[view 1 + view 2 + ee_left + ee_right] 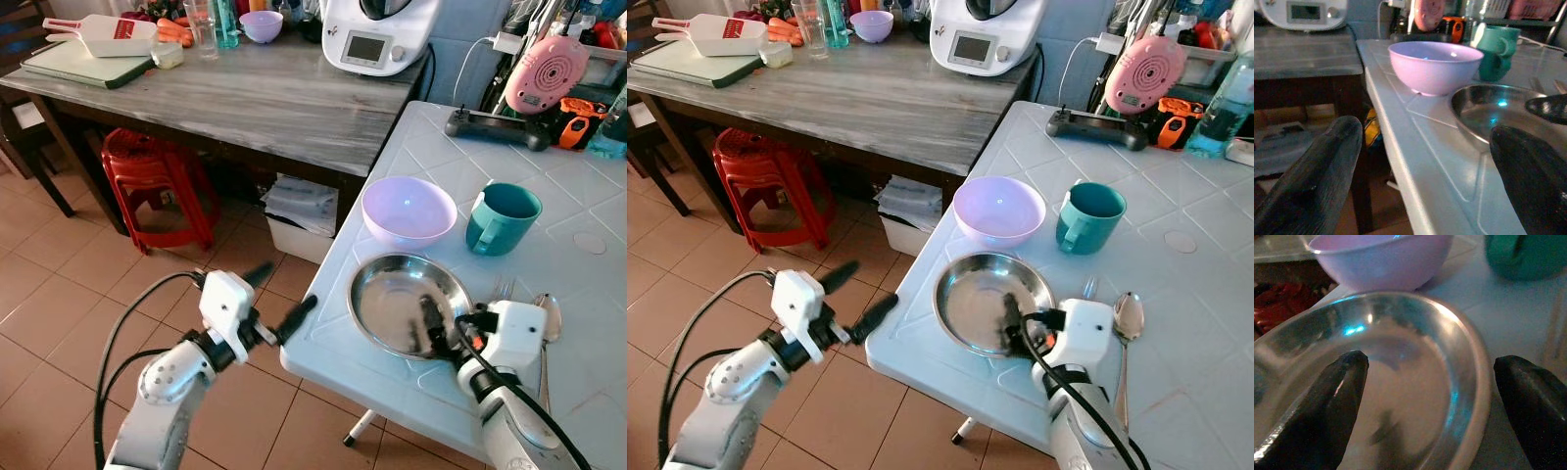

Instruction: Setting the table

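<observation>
- A terracotta tiled floor [59, 294] runs under a white tiled surface [431, 166] and a grey wooden bench [265, 98] behind it.
- Near the surface's front edge sits a steel plate [392, 299]; behind it, toward the left edge, a lilac bowl [409, 209], and just beside that a teal mug [500, 217].
- A fork [504, 287] and spoon [549, 315] lie just right of the plate, partly hidden by the right arm's white wrist.
- Right tool [443, 328]: fingers spread, one over the plate's inside and one outside its right rim, so they straddle the rim; whether they touch it I cannot tell.
- The right wrist view shows that straddle close up: plate rim [1469, 357] between the two black fingers [1327, 401], bowl and mug just beyond.
- Left tool [279, 299]: fingers spread, holding nothing, in the air off the surface's front left corner, one tip close to the edge.
- The left wrist view looks along the surface's left edge at the bowl [1435, 63], mug [1496, 54] and plate [1488, 112], with a dark finger of the right tool [1547, 105] at the plate.
- At the far edge lie a black controller [495, 127], a pink round gadget [546, 73] and an orange tool [580, 122].
- On the bench: a white kitchen machine [377, 34], a chopping board [83, 64] and a small bowl [261, 24].
- A red stool [157, 181] and a white box [299, 220] stand under the bench.
</observation>
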`<state>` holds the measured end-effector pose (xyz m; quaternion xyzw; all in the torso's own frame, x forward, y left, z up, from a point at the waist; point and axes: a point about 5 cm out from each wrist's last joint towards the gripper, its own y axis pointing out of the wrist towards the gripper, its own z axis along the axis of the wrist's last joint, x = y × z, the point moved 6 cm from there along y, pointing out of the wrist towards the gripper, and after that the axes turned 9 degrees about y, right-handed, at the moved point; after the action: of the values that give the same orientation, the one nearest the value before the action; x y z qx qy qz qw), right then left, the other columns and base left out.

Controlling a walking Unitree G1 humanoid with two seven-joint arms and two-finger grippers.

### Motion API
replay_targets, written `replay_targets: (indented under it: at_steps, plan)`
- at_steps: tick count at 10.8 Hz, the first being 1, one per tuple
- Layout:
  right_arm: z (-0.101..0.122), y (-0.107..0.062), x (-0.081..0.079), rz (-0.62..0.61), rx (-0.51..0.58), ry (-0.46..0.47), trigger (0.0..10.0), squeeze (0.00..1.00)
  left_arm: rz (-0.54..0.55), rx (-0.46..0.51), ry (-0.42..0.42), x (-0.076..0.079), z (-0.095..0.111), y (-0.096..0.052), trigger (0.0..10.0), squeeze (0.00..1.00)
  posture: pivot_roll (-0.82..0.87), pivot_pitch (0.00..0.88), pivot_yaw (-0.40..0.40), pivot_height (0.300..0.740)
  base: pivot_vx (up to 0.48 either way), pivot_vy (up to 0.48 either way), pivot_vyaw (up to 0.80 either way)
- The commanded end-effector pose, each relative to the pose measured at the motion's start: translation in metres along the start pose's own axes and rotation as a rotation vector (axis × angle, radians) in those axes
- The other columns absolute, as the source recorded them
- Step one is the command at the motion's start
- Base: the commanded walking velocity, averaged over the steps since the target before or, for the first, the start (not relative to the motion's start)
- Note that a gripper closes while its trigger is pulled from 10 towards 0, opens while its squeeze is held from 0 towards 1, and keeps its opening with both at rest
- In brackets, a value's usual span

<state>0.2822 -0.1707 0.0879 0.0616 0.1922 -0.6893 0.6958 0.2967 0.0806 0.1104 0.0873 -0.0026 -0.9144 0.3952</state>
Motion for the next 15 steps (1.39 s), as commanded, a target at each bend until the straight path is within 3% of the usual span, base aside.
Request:
replay_targets:
  at_steps: [1,4,5,6,11,15]
  plan:
    - [-0.006,0.0,-0.001,0.012,-0.035,0.006,10.0,0.0,-0.019,0.006,0.02,0.001,0.001,0.0,10.0,0.0,-0.02,0.077,0.006,0.74,0.0,0.0,0.0]
    - [-0.019,0.003,-0.005,0.048,-0.115,0.005,10.0,0.0,-0.067,0.023,0.053,0.003,0.001,0.007,10.0,0.0,-0.01,0.075,0.003,0.74,0.0,0.0,0.0]
    - [-0.02,0.003,-0.008,0.064,-0.121,0.005,4.0,0.0,-0.093,0.026,0.074,0.004,0.001,0.008,10.0,0.0,-0.01,0.072,0.002,0.74,0.0,0.0,0.0]
    - [-0.022,0.003,-0.009,0.063,-0.129,0.013,0.0,0.0,-0.12,0.023,0.066,0.008,-0.002,0.007,10.0,0.0,-0.01,0.072,0.008,0.74,0.0,0.0,0.0]
    - [-0.029,0.001,-0.009,0.064,-0.169,0.056,0.0,0.0,-0.149,0.028,0.056,0.013,-0.007,0.004,10.0,0.0,-0.01,0.077,0.008,0.74,0.0,0.0,0.0]
    - [-0.032,0.001,-0.006,0.033,-0.185,0.1,0.0,0.0,-0.235,0.015,0.101,0.015,-0.012,-0.011,10.0,0.0,-0.01,0.082,0.006,0.74,0.0,0.0,0.0]
